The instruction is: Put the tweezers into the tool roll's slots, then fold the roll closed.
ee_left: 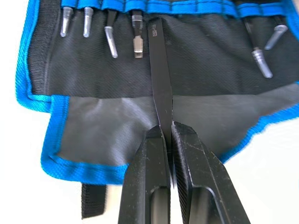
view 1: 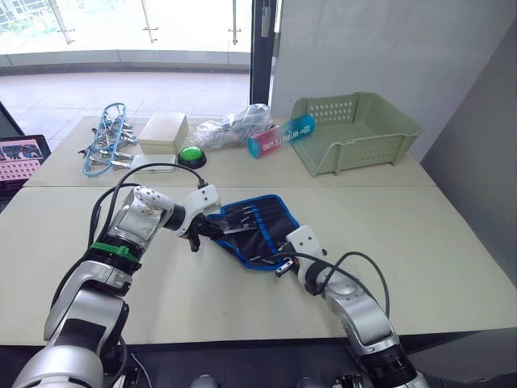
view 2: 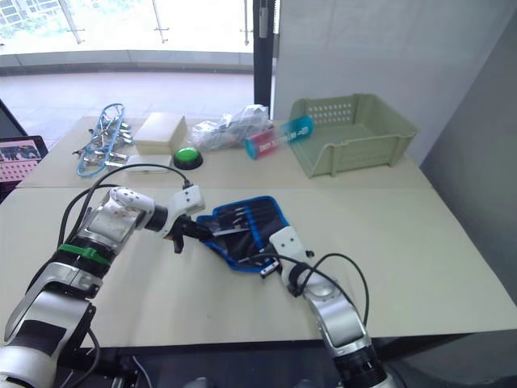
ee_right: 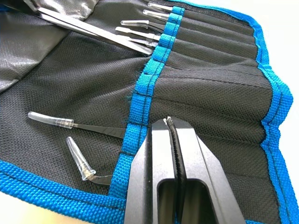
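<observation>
We've got the tool roll lying open on the surface, dead centre between our two arms. Our left pincer comes in from nine o'clock, clamped on one black tweezer whose far end sits right at the blue band of the slots. Other tweezers are tucked in already, capped tips poking out over the black fabric. Our right pincer is at the roll's five o'clock edge, fingers pressed together with only a thin black strip between them, resting on the pocket fabric. A green basket stands well apart at one o'clock.
</observation>
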`<state>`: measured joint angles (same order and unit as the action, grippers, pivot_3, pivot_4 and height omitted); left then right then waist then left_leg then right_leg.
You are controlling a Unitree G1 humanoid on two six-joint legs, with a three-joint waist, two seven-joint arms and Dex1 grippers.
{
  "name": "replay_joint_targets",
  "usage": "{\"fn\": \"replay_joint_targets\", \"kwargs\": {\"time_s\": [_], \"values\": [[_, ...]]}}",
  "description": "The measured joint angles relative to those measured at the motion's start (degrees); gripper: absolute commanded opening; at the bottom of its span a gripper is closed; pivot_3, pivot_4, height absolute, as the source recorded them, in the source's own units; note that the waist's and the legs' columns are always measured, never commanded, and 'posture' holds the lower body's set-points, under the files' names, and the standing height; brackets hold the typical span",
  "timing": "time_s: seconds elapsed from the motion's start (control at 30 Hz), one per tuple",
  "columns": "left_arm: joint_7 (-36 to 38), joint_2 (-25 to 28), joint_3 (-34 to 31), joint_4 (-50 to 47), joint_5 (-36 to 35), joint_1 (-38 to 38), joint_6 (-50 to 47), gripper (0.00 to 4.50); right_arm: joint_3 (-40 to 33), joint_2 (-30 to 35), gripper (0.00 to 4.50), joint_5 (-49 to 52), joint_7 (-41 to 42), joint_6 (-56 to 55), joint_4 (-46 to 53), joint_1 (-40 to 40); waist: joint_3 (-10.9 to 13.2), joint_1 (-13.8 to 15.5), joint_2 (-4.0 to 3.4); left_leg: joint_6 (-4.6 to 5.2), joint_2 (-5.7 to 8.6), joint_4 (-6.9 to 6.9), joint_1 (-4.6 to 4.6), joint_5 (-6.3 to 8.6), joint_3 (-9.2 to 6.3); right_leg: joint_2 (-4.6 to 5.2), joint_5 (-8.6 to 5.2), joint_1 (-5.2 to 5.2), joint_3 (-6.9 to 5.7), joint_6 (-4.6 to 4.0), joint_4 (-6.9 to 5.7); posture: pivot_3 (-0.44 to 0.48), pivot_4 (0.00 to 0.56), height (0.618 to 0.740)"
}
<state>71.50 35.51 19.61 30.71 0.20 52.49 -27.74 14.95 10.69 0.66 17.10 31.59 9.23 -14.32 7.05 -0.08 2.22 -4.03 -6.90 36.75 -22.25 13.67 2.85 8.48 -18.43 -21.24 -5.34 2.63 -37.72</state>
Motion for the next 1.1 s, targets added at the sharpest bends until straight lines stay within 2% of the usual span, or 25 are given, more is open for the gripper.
{"fn": "replay_joint_targets", "kwargs": {"time_s": [0.63, 1.1], "values": [[2.49, -5.01, 3.64, 6.21, 6.48, 6.5, 4.1, 0.03, -0.33, -0.14, 0.0, -0.38, -1.28, 1.9, 0.79, 0.14, 0.0, 0.81, 0.01, -0.12, 0.01, 0.08, -0.05, -0.06, 0.0, 0.0, 0.0, 0.05, -0.02, 0.01, -0.02, 0.0, 0.15, 0.716], [8.33, -2.9, 8.92, 5.77, 13.12, 9.63, 5.1, 0.03, -0.55, -0.44, 0.0, -0.36, -2.08, 2.73, 1.97, 0.94, 0.0, 0.99, 0.01, -0.11, 0.01, 0.07, -0.07, -0.06, -0.01, 0.0, -0.01, 0.09, -0.04, 0.03, -0.04, 0.0, 0.15, 0.716]]}}
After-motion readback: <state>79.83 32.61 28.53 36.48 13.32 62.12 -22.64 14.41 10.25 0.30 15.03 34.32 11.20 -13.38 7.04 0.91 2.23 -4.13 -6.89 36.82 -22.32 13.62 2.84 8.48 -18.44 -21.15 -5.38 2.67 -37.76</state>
